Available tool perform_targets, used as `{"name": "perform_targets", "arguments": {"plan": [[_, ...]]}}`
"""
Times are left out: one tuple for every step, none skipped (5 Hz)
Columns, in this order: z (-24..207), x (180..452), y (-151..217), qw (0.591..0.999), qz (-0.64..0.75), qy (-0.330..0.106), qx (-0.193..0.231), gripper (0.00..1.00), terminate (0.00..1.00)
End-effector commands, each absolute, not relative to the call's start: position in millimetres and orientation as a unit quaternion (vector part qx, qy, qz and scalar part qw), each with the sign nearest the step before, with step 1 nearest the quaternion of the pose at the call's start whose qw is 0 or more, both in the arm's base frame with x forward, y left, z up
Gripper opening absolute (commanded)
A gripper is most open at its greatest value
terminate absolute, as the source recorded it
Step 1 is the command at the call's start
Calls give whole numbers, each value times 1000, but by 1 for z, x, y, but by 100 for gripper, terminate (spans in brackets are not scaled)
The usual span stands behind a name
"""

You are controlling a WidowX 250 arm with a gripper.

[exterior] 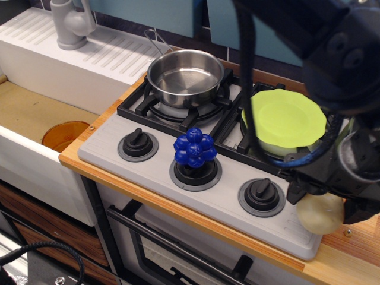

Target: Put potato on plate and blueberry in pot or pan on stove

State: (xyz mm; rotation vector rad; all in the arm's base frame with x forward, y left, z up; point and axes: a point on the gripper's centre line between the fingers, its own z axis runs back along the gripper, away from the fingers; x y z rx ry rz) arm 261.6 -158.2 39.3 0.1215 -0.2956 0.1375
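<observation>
Potato: at the front right corner of the stove, overhanging its right edge toward the wooden surface. Its upper part is covered by the pincer, which sits directly on top of it; dark pincer parts show at the potato's upper left and upper right. The pincer is clenched on the potato.

Plate: on the back right burner grate, lime green, nothing on it, just behind and left of the pincer. A blue-sleeved cable hangs across its front rim.

Blueberry: perched on the middle knob at the front edge of the stove, well apart from the pincer.

Pot: on the back left burner, nothing inside, wire handle pointing to the back.

Off the stove's left edge: orange disc in the sink basin; grey faucet at the back left corner.
</observation>
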Motion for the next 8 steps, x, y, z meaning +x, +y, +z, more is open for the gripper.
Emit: {"name": "perform_targets", "arguments": {"plan": [[100, 291, -146, 987, 58, -144, 41, 0, 0], [109, 310, -128, 989, 44, -137, 40, 0, 0], [104, 337, -107, 990, 24, -138, 28, 0, 0], [90, 361, -95, 989, 17, -147, 15, 0, 0], [76, 376, -93, 988, 14, -156, 7, 0, 0], [64, 383, -95, 986, 13, -166, 2, 0, 0], [65, 381, -101, 987, 14, -162, 13, 100, 0], [79, 372, -107, 988, 25, -149, 22, 100, 0]]}}
